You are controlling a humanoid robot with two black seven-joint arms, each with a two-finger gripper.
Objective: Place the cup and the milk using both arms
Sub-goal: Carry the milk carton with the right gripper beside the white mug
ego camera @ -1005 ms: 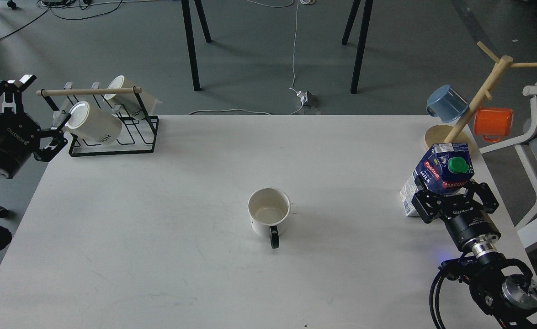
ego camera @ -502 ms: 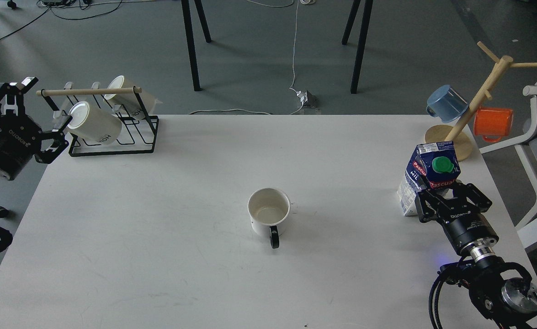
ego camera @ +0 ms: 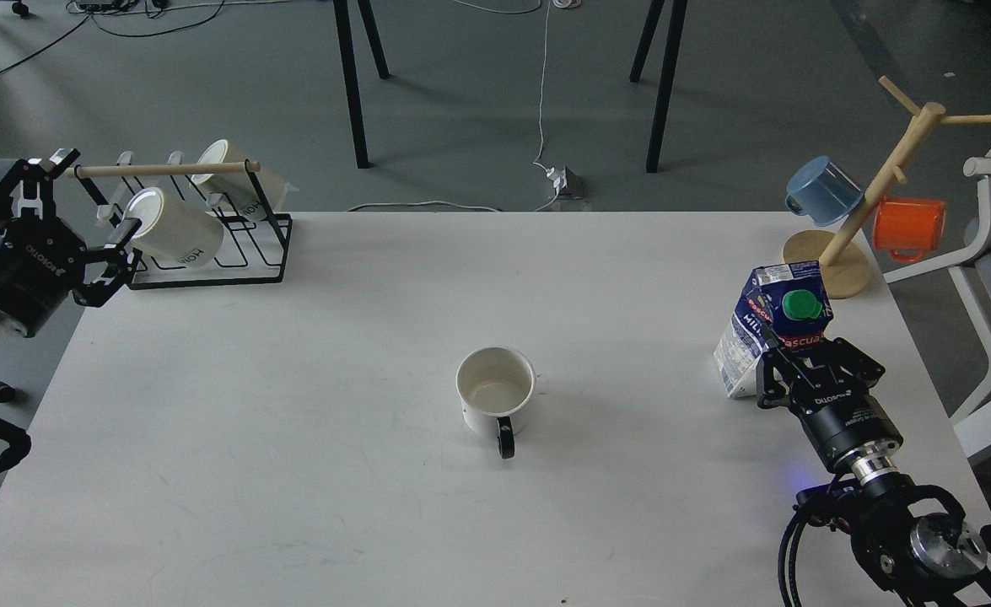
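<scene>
The cup, a white mug with a cream inside and a black loop handle pointing toward me, stands upright in the middle of the table. The milk, a blue and white carton with a green cap, is tilted near the table's right edge. My right gripper is shut on its near side. Whether its base touches the table I cannot tell. My left gripper is open and empty at the table's far left edge, beside the mug rack.
A black wire rack with a wooden bar holds cream lettered mugs at the back left. A wooden mug tree with a blue mug and an orange mug stands at the back right. A white table carries everything.
My right gripper has carried the milk carton leftward, away from the mug tree. My left gripper has shifted a little right, toward the table and the rack. The cup has not moved.
</scene>
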